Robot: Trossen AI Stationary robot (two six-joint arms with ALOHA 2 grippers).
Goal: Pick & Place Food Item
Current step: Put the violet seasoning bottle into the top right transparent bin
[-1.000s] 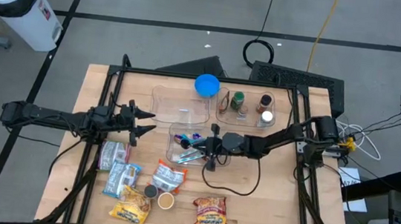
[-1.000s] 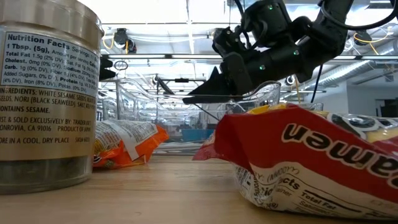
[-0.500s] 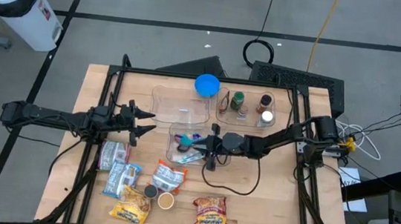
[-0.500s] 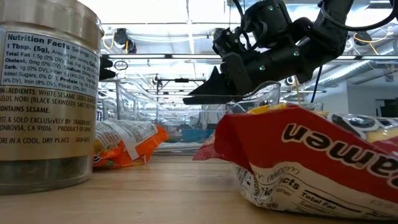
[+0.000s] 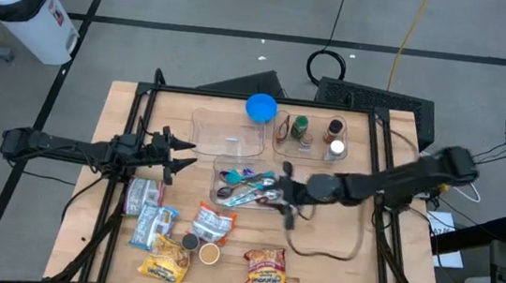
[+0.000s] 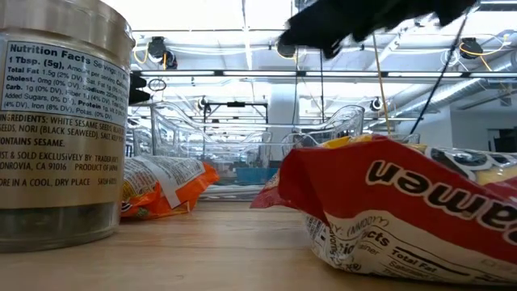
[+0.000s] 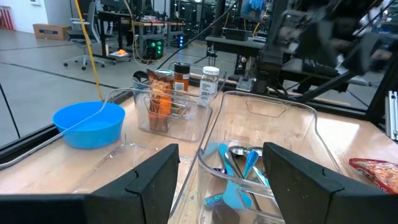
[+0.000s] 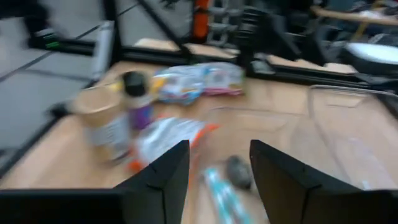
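Note:
Several food items lie on the table's near half: a red ramen packet (image 5: 264,267) (image 6: 404,202), an orange packet (image 5: 213,222) (image 8: 168,134), a yellow packet (image 5: 165,264), blue-white packets (image 5: 152,225) and two small cans (image 5: 190,241) (image 5: 210,253). My right gripper (image 5: 286,200) (image 8: 219,186) is open and empty, in the air at the right end of the clear utensil bin (image 5: 244,186). My left gripper (image 5: 181,157) (image 7: 217,193) is open and empty, left of the same bin.
A clear empty bin (image 5: 229,131), a blue bowl (image 5: 260,107) and a clear bin with spice jars (image 5: 310,136) stand at the far side. The utensil bin (image 7: 261,155) holds spoons and coloured utensils. A black cable (image 5: 327,248) hangs from my right arm over the table's right half.
My right gripper has risen and gone toward the table's right edge, away from above the utensil bin, moving fast enough to blur. In the low view it has climbed to the picture's top. Only the utensils in the bin have shifted on the table.

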